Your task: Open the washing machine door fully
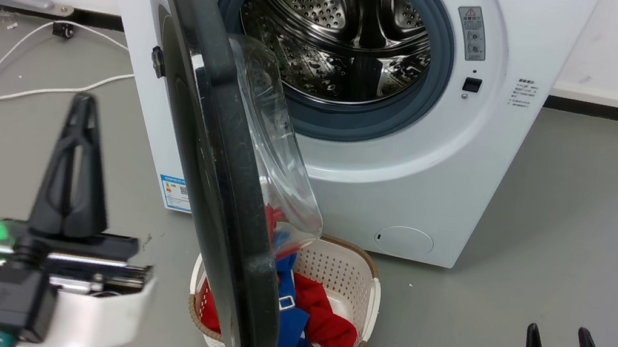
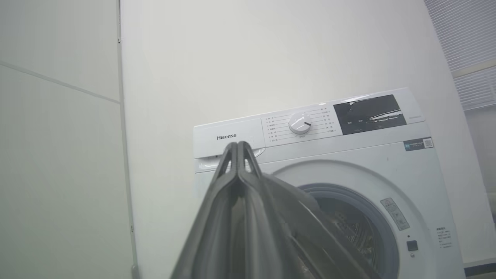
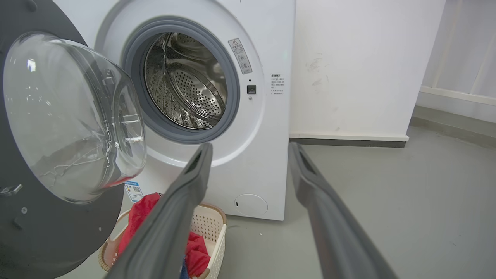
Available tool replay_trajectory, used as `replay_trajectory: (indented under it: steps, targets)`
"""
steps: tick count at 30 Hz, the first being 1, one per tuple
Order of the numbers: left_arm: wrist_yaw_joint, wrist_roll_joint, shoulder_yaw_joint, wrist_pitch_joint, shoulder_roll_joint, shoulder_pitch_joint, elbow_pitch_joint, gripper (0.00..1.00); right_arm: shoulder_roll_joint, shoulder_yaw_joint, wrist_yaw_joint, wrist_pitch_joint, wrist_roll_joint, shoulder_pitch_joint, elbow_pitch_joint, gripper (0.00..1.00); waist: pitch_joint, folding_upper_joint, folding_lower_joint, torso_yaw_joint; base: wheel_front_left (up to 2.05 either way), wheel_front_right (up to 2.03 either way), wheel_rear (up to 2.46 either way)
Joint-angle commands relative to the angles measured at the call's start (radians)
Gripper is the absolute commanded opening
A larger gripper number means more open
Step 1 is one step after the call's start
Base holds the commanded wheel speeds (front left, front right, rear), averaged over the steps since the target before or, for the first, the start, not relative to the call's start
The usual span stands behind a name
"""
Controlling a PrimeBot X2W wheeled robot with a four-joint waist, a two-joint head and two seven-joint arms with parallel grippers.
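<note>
The washing machine door (image 1: 208, 152) is a glossy black disc that stands swung out from the white machine (image 1: 437, 174), edge-on to me. Its clear glass bowl (image 1: 281, 157) bulges toward the steel drum (image 1: 342, 31). In the right wrist view the door (image 3: 42, 232) and its bowl (image 3: 69, 116) fill the left side. My left gripper (image 1: 83, 103) is shut on nothing, fingers up, left of the door and apart from it. In its own view the left gripper (image 2: 237, 145) points at the machine's control panel (image 2: 298, 124). My right gripper (image 1: 559, 333) is open at the lower right, and in the right wrist view the right gripper (image 3: 250, 147) faces the machine's front.
A white laundry basket (image 1: 344, 264) with red and blue clothes sits on the grey floor under the door's lower edge, also seen as the basket (image 3: 211, 224). White cables (image 1: 5, 73) trail over the floor at left. Open floor lies right of the machine.
</note>
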Motion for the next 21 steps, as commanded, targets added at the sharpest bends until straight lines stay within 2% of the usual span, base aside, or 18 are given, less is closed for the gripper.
replay_trajectory:
  steps: [1,10,21]
  targets:
    - [-0.009,0.013,-0.028,-0.002,0.004,-0.022,-0.018,0.00,0.003,0.004,0.000,-0.002,0.006,0.010,0.000,1.00,-0.002,0.0000,-0.0001,-0.003,0.00,0.00,0.00]
    - [-0.074,0.032,-0.229,-0.001,0.003,-0.088,-0.106,0.00,0.002,0.013,0.000,-0.002,0.001,0.011,0.000,1.00,-0.005,0.0000,-0.0001,-0.012,0.00,0.00,0.00]
    - [-0.135,0.014,-0.475,-0.001,-0.020,-0.071,-0.061,0.00,0.002,0.014,0.000,-0.002,0.001,0.015,0.001,1.00,-0.002,0.0000,-0.0001,-0.005,0.00,0.00,0.00]
